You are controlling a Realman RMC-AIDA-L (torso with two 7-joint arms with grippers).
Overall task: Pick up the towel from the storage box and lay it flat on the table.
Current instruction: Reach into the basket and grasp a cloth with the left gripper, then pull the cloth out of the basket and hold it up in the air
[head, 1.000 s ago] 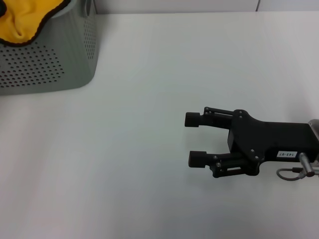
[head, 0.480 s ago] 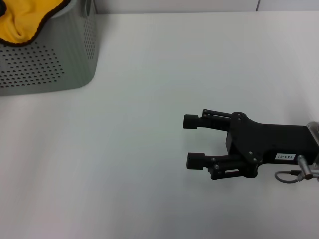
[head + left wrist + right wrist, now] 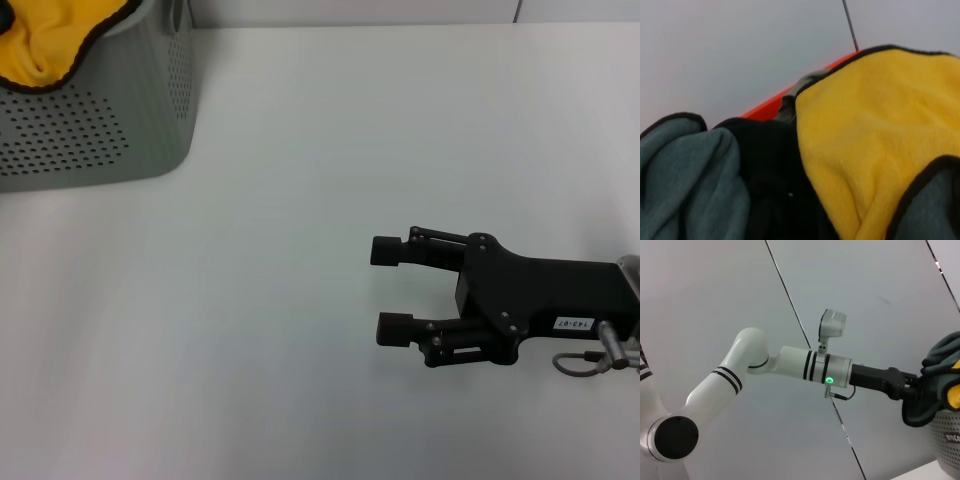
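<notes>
Towel (image 3: 45, 40) bunched in storage box (image 3: 110, 130), far across bench (image 3: 300, 150) from right gripper (image 3: 392, 289), fingers apart, empty; left gripper (image 3: 912, 390) buried in towel, fingers hidden.

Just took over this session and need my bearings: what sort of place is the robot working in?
Probably a lab or test workcell rather than a home: a plain white table, bare panelled walls behind it, and only a perforated grey storage box holding a yellow towel. The left gripper is at the towel; the right gripper hovers open over the table.
</notes>
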